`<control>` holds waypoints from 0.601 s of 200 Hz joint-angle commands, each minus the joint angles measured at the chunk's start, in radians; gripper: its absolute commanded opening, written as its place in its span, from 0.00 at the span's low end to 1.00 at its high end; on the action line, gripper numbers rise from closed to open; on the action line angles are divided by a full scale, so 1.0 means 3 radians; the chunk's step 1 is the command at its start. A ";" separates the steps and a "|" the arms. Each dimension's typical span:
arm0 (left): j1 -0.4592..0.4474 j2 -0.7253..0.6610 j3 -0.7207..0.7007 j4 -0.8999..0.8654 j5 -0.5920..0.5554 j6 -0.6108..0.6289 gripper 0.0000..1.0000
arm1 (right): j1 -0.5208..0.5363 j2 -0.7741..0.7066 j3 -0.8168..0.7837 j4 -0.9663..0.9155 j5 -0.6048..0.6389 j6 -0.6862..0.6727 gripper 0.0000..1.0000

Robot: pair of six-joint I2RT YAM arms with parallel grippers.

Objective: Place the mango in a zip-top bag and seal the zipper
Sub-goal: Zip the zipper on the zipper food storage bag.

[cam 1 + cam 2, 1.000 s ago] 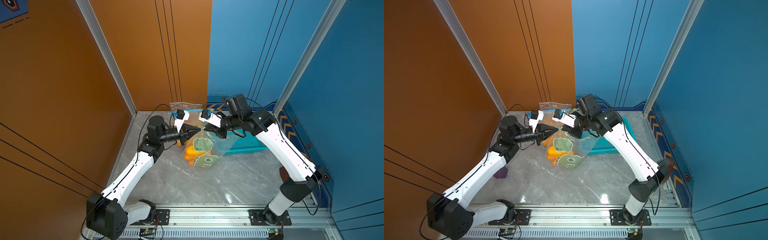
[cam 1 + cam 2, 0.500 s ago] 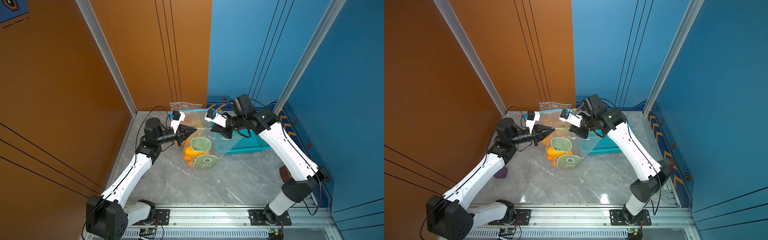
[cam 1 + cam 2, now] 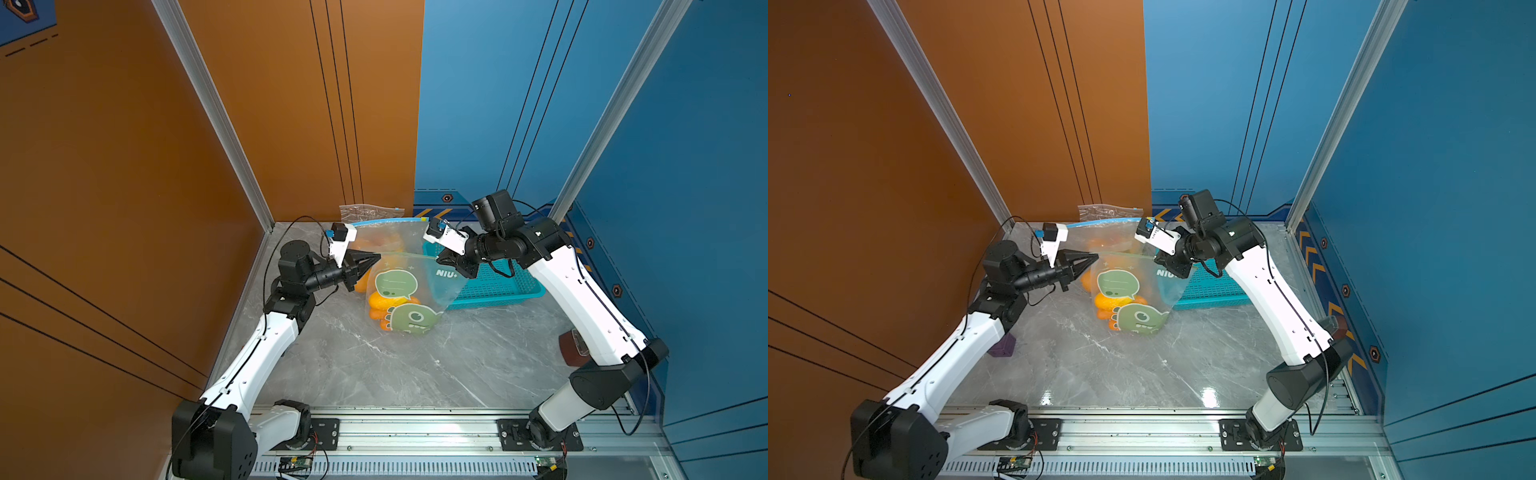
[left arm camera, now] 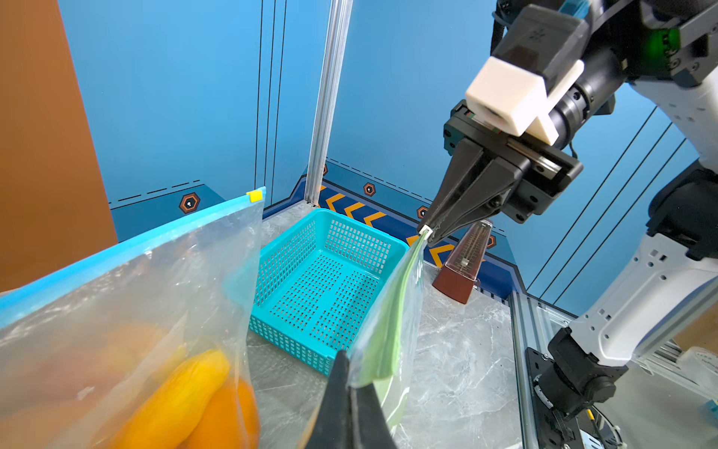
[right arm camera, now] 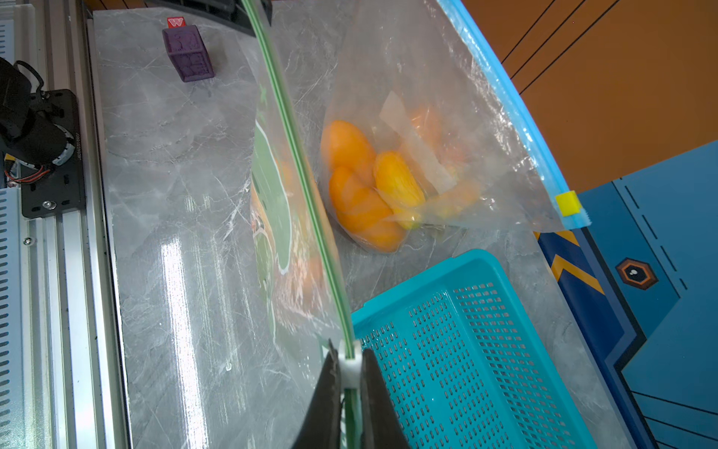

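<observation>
two steps make up this task, and both look done or nearly so. far left, a purple block (image 5: 188, 52) sits on the desk (image 3: 415, 365), playing no part. next, the left jaws are pressed together on the top corner of the printed bag (image 3: 409, 286), holding that end up. the bag hangs between the arms with its bottom seemingly resting on the desk. the mango (image 3: 379, 300) shows orange through its lower half, so the filling step looks finished. just behind stands a clear bag (image 4: 136, 280) with a blue zip, fruit in it too.

along the printed bag's top the green zip (image 5: 299, 167) runs as one thin strip, with no gap that i can see. near its right end the right jaws are pinched on the white slider (image 5: 351, 365), which is still short of the bag's last corner. i judge the seal all but made. what is left is a last tug, as the slider is short of its stop, then letting go.

further right lies a teal basket (image 3: 494, 286), and past it a metronome (image 4: 464, 264) near the desk's edge. the desk is grey, marbled and glossy. an orange wall (image 3: 124, 166) closes the left, blue walls (image 3: 478, 104) the back and right, and a metal rail (image 3: 415, 428) along the front carries both arms.
</observation>
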 commanded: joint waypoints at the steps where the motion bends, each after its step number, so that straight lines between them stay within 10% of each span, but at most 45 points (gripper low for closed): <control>1: 0.0193 -0.0152 -0.0093 0.0130 -0.0281 -0.0083 0.00 | -0.0134 -0.0127 -0.0057 -0.0289 0.0403 0.0009 0.00; 120: 0.0554 -0.0409 -0.0434 0.0186 -0.0411 -0.0281 0.00 | -0.0177 0.0045 -0.0067 -0.0118 0.0609 0.0086 0.00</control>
